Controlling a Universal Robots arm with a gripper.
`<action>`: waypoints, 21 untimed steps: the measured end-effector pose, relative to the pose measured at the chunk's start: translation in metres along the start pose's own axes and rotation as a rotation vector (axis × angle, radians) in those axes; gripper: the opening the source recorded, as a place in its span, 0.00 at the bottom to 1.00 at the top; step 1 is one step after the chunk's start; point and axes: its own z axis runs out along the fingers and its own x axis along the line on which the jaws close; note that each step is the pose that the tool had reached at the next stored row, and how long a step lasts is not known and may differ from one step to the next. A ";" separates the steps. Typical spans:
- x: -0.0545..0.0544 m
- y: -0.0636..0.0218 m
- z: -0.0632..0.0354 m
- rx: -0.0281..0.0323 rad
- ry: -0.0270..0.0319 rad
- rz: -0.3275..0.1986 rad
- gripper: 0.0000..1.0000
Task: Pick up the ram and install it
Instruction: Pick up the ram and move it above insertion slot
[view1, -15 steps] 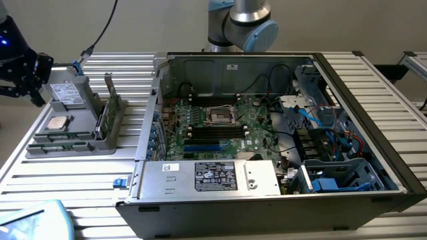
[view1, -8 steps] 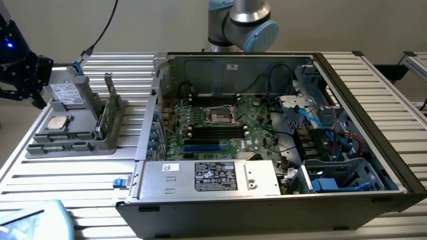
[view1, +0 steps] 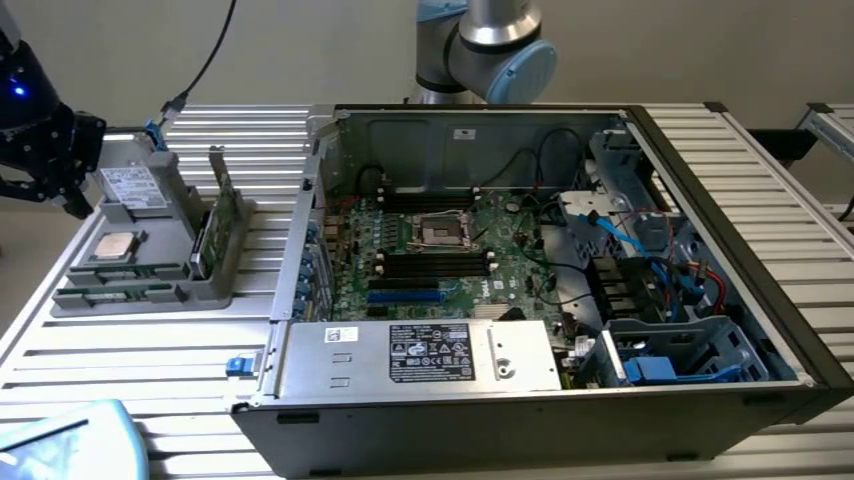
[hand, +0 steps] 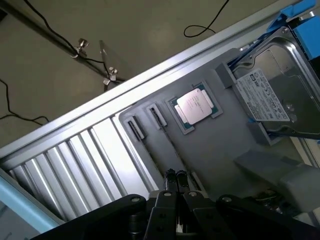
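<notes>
The ram (view1: 120, 293) is seen as a thin green stick standing on its long edge in a slot along the near edge of the grey tray (view1: 200, 292), which rests on the slatted counter (view1: 120, 350); a second similar stick seems to lie just beyond it. It is judged to be light and stiff but fragile, so it is best taken by its long bare edges near the middle, with the chips and contacts left untouched, and kept level so that it is not bent. Further back in the tray a square processor (view1: 118, 245) is set, and behind that a drive (view1: 130, 186), with an upright green card (view1: 220, 225) standing along the tray's side toward the case (view1: 534, 420). The fingers (hand: 170, 176) are pressed together with nothing held between them, and they are poised above the far end of the tray, beside the drive in the exterior view. The ram is therefore below them and toward the near side, well apart and untouched. To the exterior view's right the case lies open, and dark slots can be made out on its board (view1: 494, 240).
</notes>
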 end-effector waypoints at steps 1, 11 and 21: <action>0.000 -0.0002 0.0000 -0.0002 0.0001 0.000 0.10; 0.001 -0.0008 0.0056 -0.0008 0.0117 -0.133 0.10; 0.001 -0.0012 0.0105 0.0034 0.0253 -0.316 0.10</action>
